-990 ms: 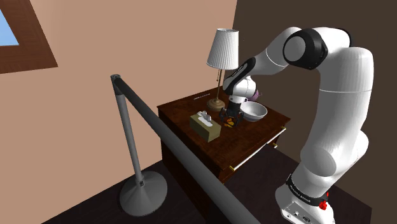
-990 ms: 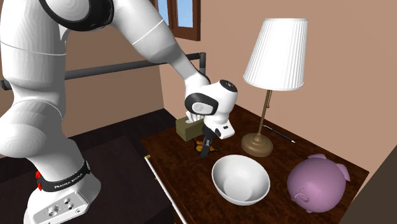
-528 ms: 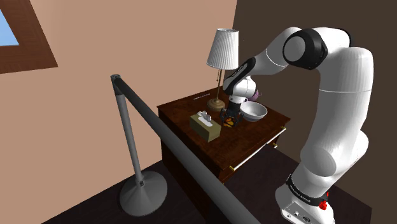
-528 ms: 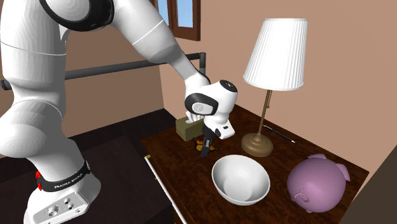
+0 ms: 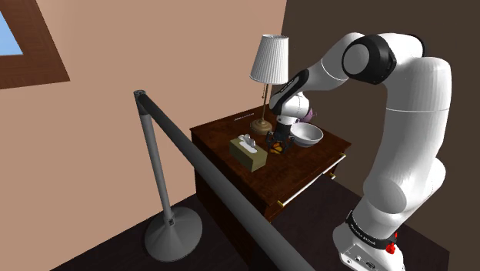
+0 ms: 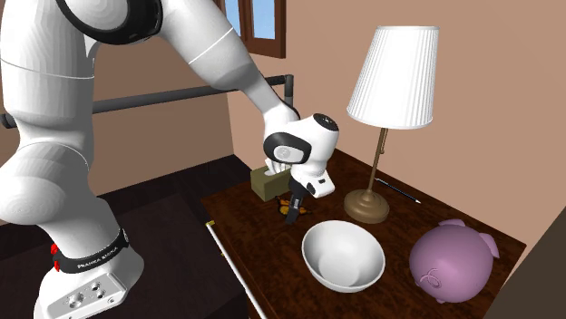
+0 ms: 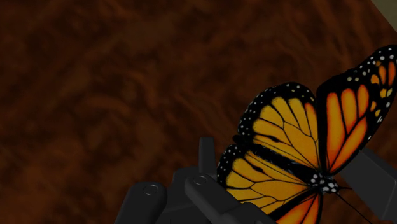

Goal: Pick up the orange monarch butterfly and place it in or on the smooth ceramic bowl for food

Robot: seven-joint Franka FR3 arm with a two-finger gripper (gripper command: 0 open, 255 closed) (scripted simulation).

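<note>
1. Status: at the grasp stage. gripper (image 6: 293, 208) is down at the table (image 6: 245, 222), on the butterfly (image 7: 286, 153).
2. fingers (image 7: 197, 191) sit one each side of the butterfly, with orange-and-black wings overlapping both. That reads as clamped on it. How firm the hold is can't be judged.
3. The butterfly is on the tabletop near the white bowl (image 6: 319, 263), on the bowl's tissue-box side. It is not lifted.
4. Left to do: lift, carry across to the bowl, release. The bowl is empty and upright, so nothing has been delivered yet.
5. Around the bowl:
   - a pink piggy bank (image 6: 452, 260) just beside it, on the side away from the butterfly
   - the lamp (image 6: 395, 77), its base near the bowl on the wall side
   - a tissue box (image 6: 268, 184) beyond the butterfly from the bowl
   - a thin pen (image 6: 396, 188) past the lamp base
6. Obstructions: the path from butterfly to bowl looks open. The lamp shade overhangs near the bowl, so I'd keep the lift low. Thin wings may slip.
</note>
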